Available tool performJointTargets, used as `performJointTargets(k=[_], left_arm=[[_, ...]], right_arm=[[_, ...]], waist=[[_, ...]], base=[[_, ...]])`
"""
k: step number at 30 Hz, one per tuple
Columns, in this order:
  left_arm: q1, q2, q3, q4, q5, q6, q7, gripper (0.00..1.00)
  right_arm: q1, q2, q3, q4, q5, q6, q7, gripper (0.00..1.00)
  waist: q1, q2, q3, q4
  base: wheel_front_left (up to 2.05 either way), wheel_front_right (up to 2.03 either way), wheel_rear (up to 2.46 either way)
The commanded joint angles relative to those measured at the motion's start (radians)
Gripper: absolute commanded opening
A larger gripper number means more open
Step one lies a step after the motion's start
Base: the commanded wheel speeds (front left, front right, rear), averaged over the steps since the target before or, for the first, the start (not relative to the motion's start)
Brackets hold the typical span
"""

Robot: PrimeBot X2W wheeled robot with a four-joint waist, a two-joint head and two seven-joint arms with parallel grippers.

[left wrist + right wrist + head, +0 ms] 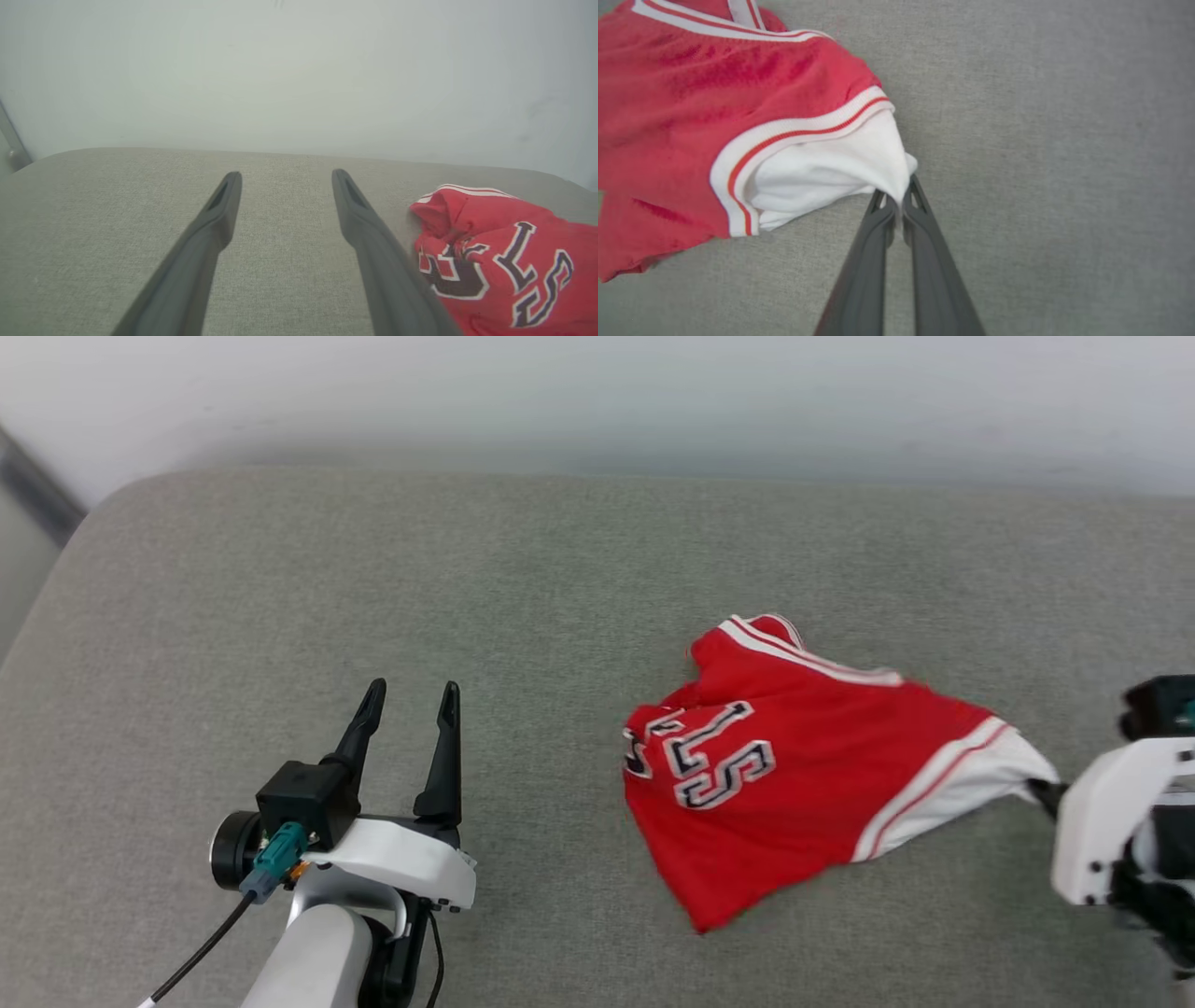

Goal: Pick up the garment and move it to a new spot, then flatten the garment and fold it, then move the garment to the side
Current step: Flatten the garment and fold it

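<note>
The left gripper (pixel 412 689) hovers empty over the cushion (pixel 373 569), fingers spread. The garment (pixel 794 756) lies crumpled right of centre. Its long axis runs left to right, with the lettering at the left end and the white sleeve (pixel 840 163) pointing right. The right gripper (pixel 899 198) pinches the sleeve tip. This looks like the pick-up step, and the next move calls for a lift and carry.

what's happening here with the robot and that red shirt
The robot's right gripper has its jaws shut on the tip of the white sleeve of a crumpled red jersey lying on a grey cushioned surface. The left gripper is off to the side, jaws open and empty, apart from the jersey. Nothing is flattened or folded yet.
</note>
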Motion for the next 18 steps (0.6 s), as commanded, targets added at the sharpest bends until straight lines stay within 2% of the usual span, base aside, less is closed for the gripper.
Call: performJointTargets(k=[1,6,11,12,13,14,18], left_arm=[[0.013,0.004,0.005,-0.003,0.005,0.003,-0.006,1.00],[0.014,0.006,0.006,-0.006,0.005,0.003,-0.006,1.00],[0.015,0.007,0.002,-0.003,0.005,0.003,-0.006,1.00],[0.015,0.006,0.003,-0.004,0.004,0.005,-0.006,1.00],[0.015,0.007,0.003,-0.004,0.003,0.005,-0.006,1.00],[0.016,0.008,0.004,-0.004,0.003,0.007,-0.006,1.00],[0.021,0.017,0.011,-0.002,-0.003,0.008,-0.006,1.00]], right_arm=[[-0.011,-0.018,-0.047,0.008,-0.019,-0.001,0.007,0.00],[0.037,-0.017,-0.239,0.074,-0.052,-0.001,0.034,0.00],[0.083,0.033,-0.342,0.194,-0.074,-0.001,0.013,0.00],[0.082,0.046,-0.347,0.215,-0.070,-0.001,0.000,0.31],[0.081,0.063,-0.349,0.234,-0.062,-0.001,-0.024,0.92],[0.079,0.071,-0.343,0.243,-0.061,-0.001,-0.055,1.00],[0.074,0.077,-0.330,0.252,-0.049,-0.001,-0.192,1.00]], waist=[[-0.0002,0.0000,-0.009,-0.018],[-0.0002,0.0000,-0.005,-0.030],[-0.0002,0.0000,0.005,-0.034],[-0.0002,0.0000,0.008,-0.035],[-0.0002,0.0000,0.010,-0.037],[-0.0002,0.0000,0.011,-0.039],[-0.0002,0.0000,0.006,-0.049]], base=[[0.00,0.00,0.00],[0.00,0.00,0.00],[0.00,0.00,0.00],[0.00,0.00,0.00],[0.00,0.00,0.00],[0.00,0.00,0.00],[0.00,0.00,0.00]])
